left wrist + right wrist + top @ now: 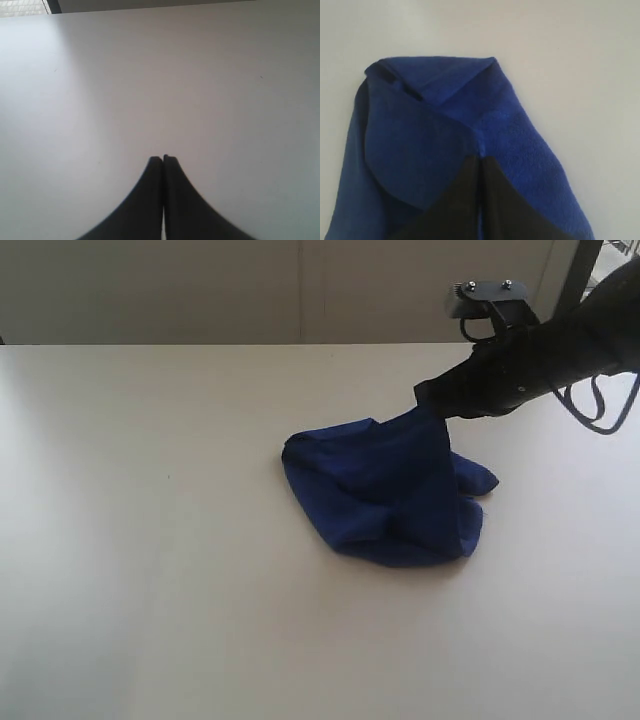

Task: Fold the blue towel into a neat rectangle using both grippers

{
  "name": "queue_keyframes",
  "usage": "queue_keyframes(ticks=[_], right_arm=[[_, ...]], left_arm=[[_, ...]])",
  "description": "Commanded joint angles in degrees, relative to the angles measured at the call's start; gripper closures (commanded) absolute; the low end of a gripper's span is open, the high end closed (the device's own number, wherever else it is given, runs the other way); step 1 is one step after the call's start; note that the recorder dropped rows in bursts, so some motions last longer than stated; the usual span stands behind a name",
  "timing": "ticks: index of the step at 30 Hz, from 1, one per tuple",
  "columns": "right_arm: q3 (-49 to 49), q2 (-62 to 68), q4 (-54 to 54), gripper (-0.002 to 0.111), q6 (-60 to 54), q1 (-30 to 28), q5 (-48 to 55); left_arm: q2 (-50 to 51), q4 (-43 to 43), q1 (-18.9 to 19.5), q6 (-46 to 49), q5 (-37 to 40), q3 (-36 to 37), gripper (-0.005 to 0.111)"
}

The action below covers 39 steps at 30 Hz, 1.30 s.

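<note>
The blue towel (390, 495) lies crumpled in a heap right of the table's middle, with one part pulled up into a peak at its far right side. My right gripper (428, 403) is shut on that peak. In the right wrist view its black fingers (497, 190) pinch the towel (440, 120), and a thin strip of blue shows between them at the gripper (481, 159). The left gripper (163, 159) is shut with nothing in it, above bare table; it does not show in the exterior view.
The white table (150, 540) spreads wide around the towel. A pale wall runs behind its far edge. The right arm's black cabling (600, 405) hangs in a loop at the right edge.
</note>
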Motion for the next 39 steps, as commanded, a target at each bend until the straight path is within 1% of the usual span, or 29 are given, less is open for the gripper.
queue_keyframes(ticks=[1,10,14,39], right_arm=[[2.56,-3.75,-3.14,0.108,1.21,0.09,3.39],[9.6,-10.93,-3.39,0.108,3.74,0.09,3.63],[12.56,-12.71,-3.39,0.108,3.74,0.09,1.06],[13.32,-12.85,-3.27,0.108,3.63,0.09,-1.2]], left_arm=[[-0.21,-0.37,0.17,-0.05,-0.16,0.22,0.107],[-0.21,-0.37,0.17,-0.05,-0.16,0.22,0.107],[-0.21,-0.37,0.17,-0.05,-0.16,0.22,0.107],[-0.21,-0.37,0.17,-0.05,-0.16,0.22,0.107]])
